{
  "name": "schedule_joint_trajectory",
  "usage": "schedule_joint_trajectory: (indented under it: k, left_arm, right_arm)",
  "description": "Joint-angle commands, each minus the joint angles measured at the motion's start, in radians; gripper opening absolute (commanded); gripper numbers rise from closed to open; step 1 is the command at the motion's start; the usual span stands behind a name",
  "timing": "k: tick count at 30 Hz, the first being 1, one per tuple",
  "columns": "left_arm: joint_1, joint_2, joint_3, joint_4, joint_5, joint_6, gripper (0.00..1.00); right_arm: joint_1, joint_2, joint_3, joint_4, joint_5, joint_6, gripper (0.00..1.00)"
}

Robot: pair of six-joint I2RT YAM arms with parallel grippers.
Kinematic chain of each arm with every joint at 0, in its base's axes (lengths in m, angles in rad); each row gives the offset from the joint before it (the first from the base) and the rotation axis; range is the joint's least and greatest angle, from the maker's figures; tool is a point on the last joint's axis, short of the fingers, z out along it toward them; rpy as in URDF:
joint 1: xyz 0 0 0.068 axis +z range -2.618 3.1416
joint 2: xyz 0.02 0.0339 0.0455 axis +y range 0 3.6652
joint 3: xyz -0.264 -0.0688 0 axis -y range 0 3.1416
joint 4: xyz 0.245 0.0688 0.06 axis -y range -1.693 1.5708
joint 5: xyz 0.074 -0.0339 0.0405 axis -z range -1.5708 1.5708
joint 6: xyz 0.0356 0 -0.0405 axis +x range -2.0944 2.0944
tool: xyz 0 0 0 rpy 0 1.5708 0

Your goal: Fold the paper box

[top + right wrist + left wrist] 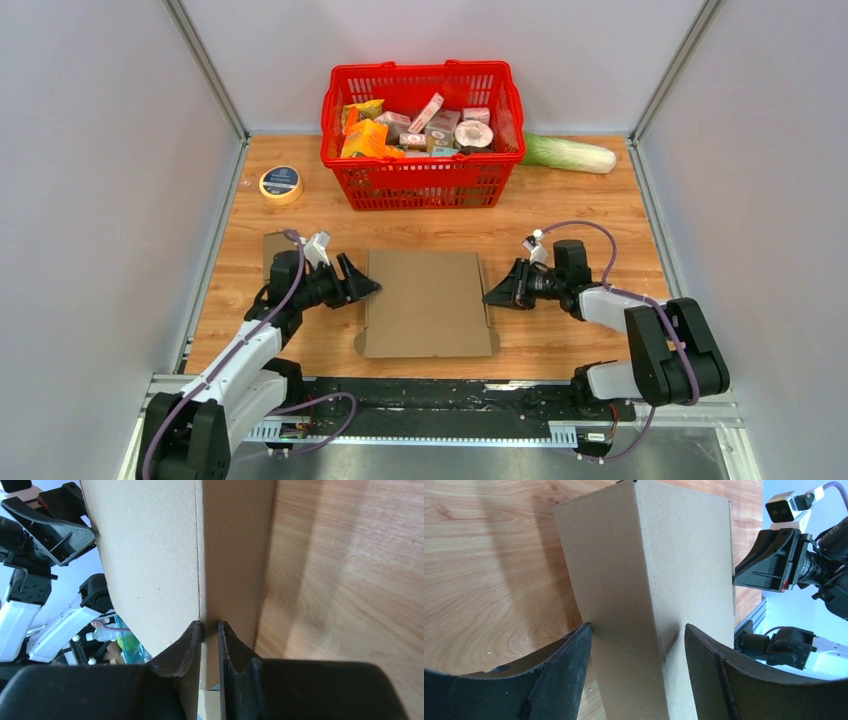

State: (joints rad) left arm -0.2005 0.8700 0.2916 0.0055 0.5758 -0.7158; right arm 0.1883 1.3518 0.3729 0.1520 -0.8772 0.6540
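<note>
The paper box (428, 300) is a partly folded brown cardboard box lying on the wooden table between my two arms. My left gripper (368, 286) is at the box's left edge. In the left wrist view the box (649, 570) rises between the wide-apart fingers, and the left gripper (638, 632) is open around that edge. My right gripper (490, 296) is at the box's right edge. In the right wrist view the right gripper (209, 626) is pinched shut on the box (165, 555) edge at a crease line.
A red basket (425, 190) full of groceries stands behind the box. A tape roll (281, 184) lies at the back left and a pale green cabbage (570, 153) at the back right. A small cardboard piece (272, 248) lies beside the left arm.
</note>
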Motion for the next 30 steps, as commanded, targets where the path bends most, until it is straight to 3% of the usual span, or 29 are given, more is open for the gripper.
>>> schedule_joint_trajectory:
  k: [1, 13, 19, 26, 30]
  left_arm:
    - [-0.002, -0.014, -0.017, 0.042, 0.072, -0.048, 0.76]
    - [0.000, -0.107, -0.012, -0.053, 0.068, -0.131, 0.77]
    - [0.000, -0.255, -0.014, -0.131, 0.019, -0.129, 0.77]
    - [0.000, -0.172, 0.023, -0.197, 0.075, -0.114, 0.77]
    - [0.000, -0.212, 0.082, -0.387, -0.046, -0.025, 0.78]
  right_arm:
    - [-0.004, 0.073, -0.005, -0.054, 0.142, -0.065, 0.16]
    - [-0.007, 0.096, 0.006, -0.075, 0.173, -0.065, 0.15]
    - [-0.006, 0.093, 0.008, -0.077, 0.167, -0.068, 0.15]
    - [-0.006, 0.084, 0.003, -0.071, 0.153, -0.074, 0.15]
    - [-0.006, 0.083, 0.001, -0.069, 0.158, -0.073, 0.15]
